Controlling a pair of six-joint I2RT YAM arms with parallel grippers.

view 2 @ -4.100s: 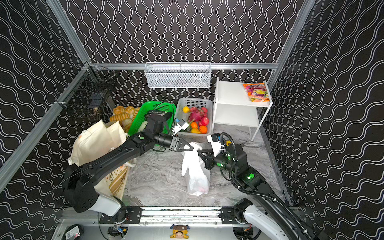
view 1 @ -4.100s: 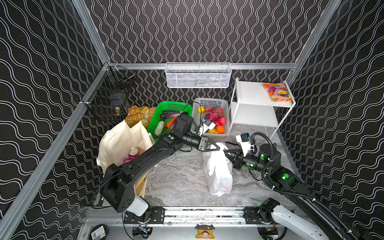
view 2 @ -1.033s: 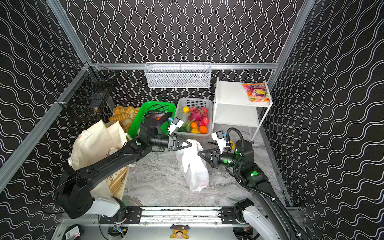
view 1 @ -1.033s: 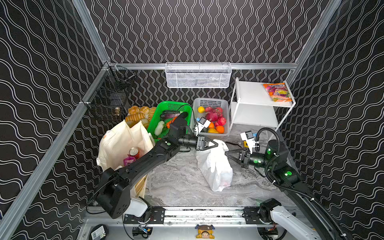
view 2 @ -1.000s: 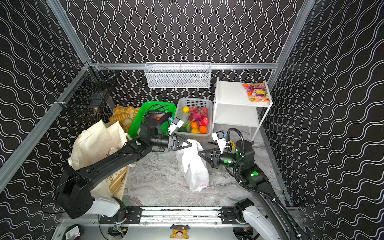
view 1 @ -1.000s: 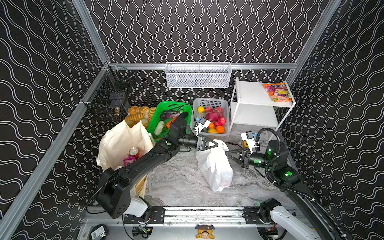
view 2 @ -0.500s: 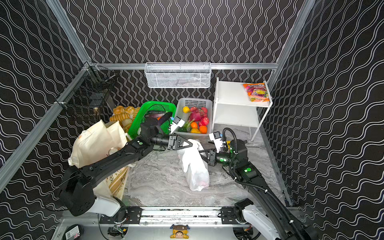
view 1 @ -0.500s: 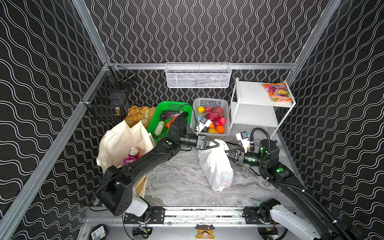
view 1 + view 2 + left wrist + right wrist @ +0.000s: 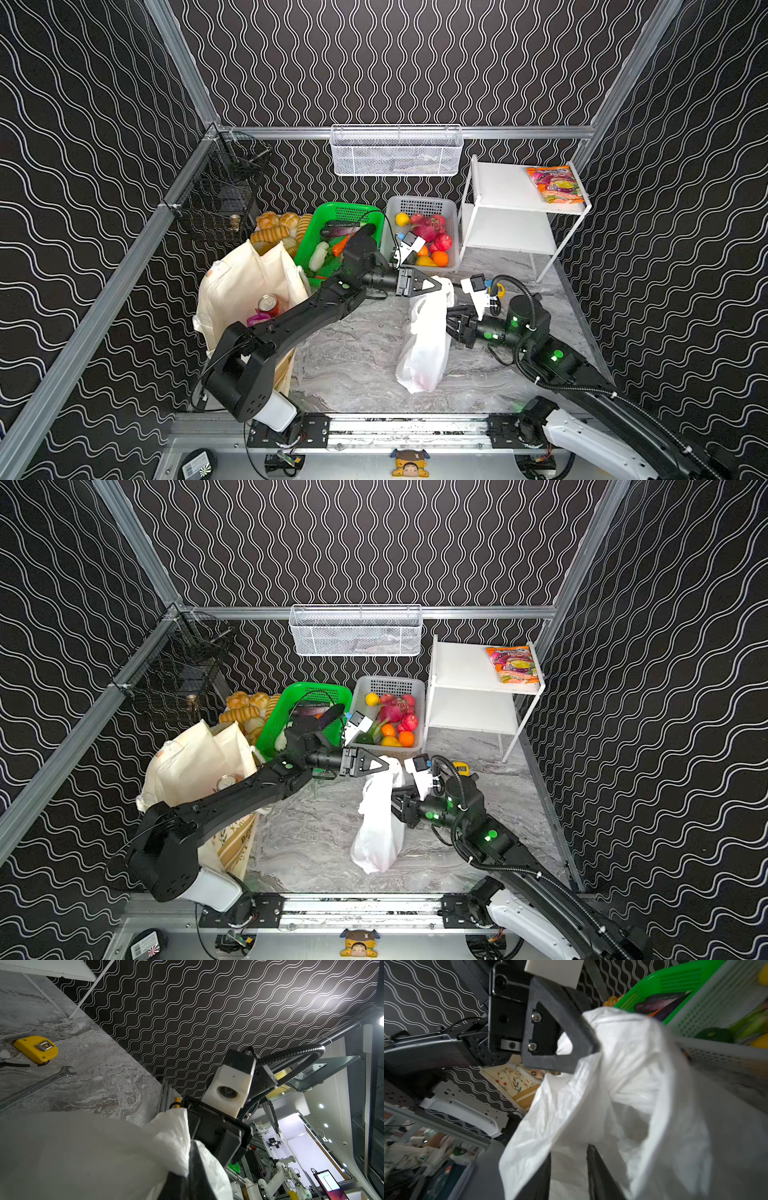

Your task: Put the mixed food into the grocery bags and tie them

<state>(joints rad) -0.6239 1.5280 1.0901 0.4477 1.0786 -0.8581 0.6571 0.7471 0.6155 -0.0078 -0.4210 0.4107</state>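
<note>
Plastic bag (image 9: 424, 349) is hanging pinched by the left gripper (image 9: 437, 286), likely for tying, the right gripper (image 9: 569, 1154) gaping narrowly beside it.

No text reads clearly. The tote (image 9: 187, 758) has dark letters on its striped lower panel, partly hidden and too small to make out. Print on the packet (image 9: 556, 184) on the shelf (image 9: 503, 183) and stamped marks on the spanner (image 9: 35, 1086) are illegible.

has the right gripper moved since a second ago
Yes. The right gripper has shifted left in both top views, away from the white two-tier shelf and further in toward the thin white plastic carrier bag, jaws now parted.
</note>
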